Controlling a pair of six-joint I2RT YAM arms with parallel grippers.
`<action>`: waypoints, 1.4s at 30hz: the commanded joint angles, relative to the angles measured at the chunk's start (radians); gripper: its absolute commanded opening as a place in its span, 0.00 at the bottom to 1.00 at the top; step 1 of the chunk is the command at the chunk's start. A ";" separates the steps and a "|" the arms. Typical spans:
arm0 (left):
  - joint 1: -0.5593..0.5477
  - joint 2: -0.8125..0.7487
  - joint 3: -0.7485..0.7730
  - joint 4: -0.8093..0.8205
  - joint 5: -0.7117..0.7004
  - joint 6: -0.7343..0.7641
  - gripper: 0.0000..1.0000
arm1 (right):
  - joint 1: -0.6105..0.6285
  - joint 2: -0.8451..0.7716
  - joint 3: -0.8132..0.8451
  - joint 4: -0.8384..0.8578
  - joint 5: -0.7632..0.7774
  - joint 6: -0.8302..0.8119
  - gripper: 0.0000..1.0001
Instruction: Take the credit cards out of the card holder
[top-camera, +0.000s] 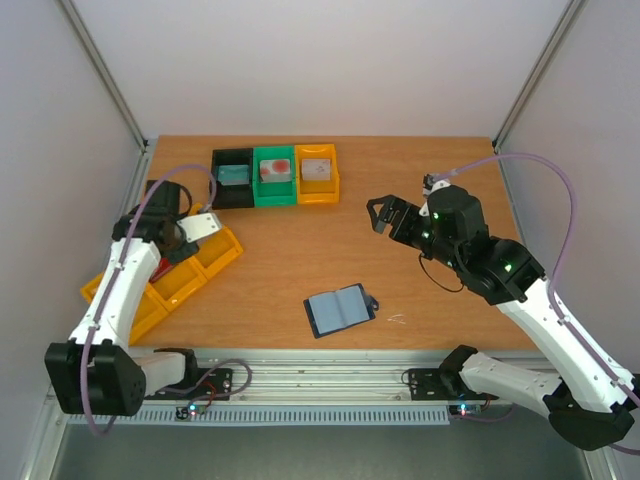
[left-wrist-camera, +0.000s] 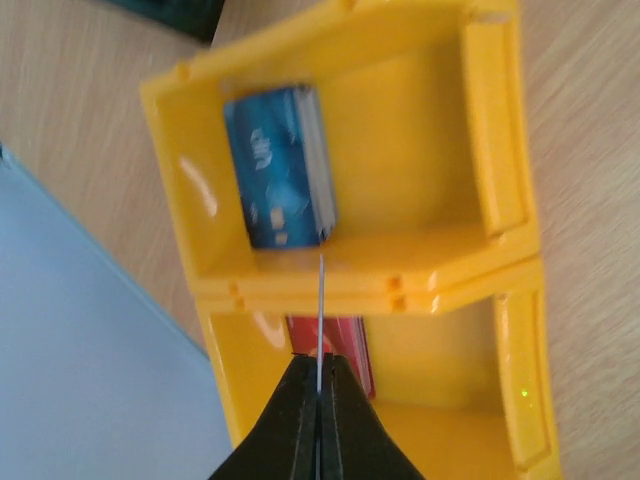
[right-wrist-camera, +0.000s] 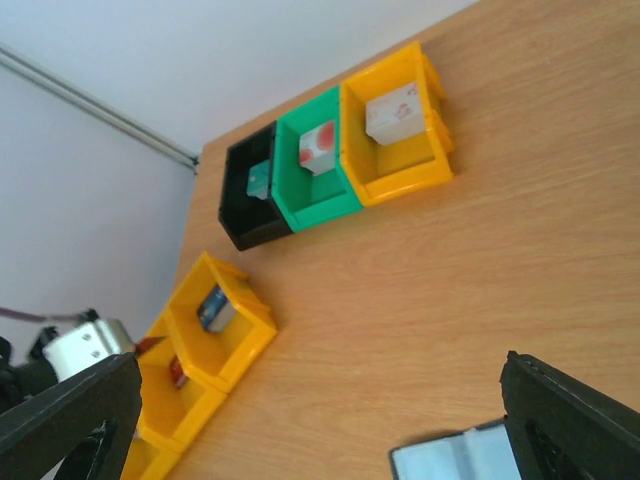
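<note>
Holding a thin card (left-wrist-camera: 321, 300) edge-on: left gripper (left-wrist-camera: 320, 372) has its fingers pinched tight on it, so it shows only as a white line. It sits over the yellow bin row (left-wrist-camera: 370, 285) at the table's left side, right above the divider wall between two compartments.
- The far compartment has a thick blue pack by its wall.
- The near compartment has a red pack (left-wrist-camera: 340, 345), partly hidden behind the fingers.
- In the top view, the left arm and its cable cover part of that row.

Right gripper (top-camera: 385, 215) hangs above the table (top-camera: 420, 160) right of centre. Its fingers are spread wide with nothing between them.

Card holder (top-camera: 340, 310) lies opened flat near the front edge, between the two arm bases and well apart from both grippers. Pale pages face up and the black tab (top-camera: 373, 300) is on its right edge. The right wrist view catches only a corner of it at the bottom, between the fingers. I can't tell whether any cards are in its pockets.

A small whitish scrap (top-camera: 397, 320) lies just right of the holder; I can't tell what it is.

Across the back edge, touching side by side, are a black bin (top-camera: 220, 197), a green bin (top-camera: 273, 201) and an orange bin (top-camera: 334, 178). Each holds one small box-like block; the faces are too small to read.
</note>
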 joint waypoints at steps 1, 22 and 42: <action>0.137 0.005 -0.044 0.050 0.016 0.085 0.00 | -0.004 -0.026 -0.033 -0.039 0.018 -0.078 0.99; 0.326 0.217 -0.097 0.288 0.042 0.065 0.00 | -0.005 -0.125 -0.077 -0.040 0.168 -0.172 0.98; 0.328 0.217 -0.274 0.571 0.198 0.300 0.00 | -0.005 -0.122 -0.082 -0.071 0.169 -0.127 0.98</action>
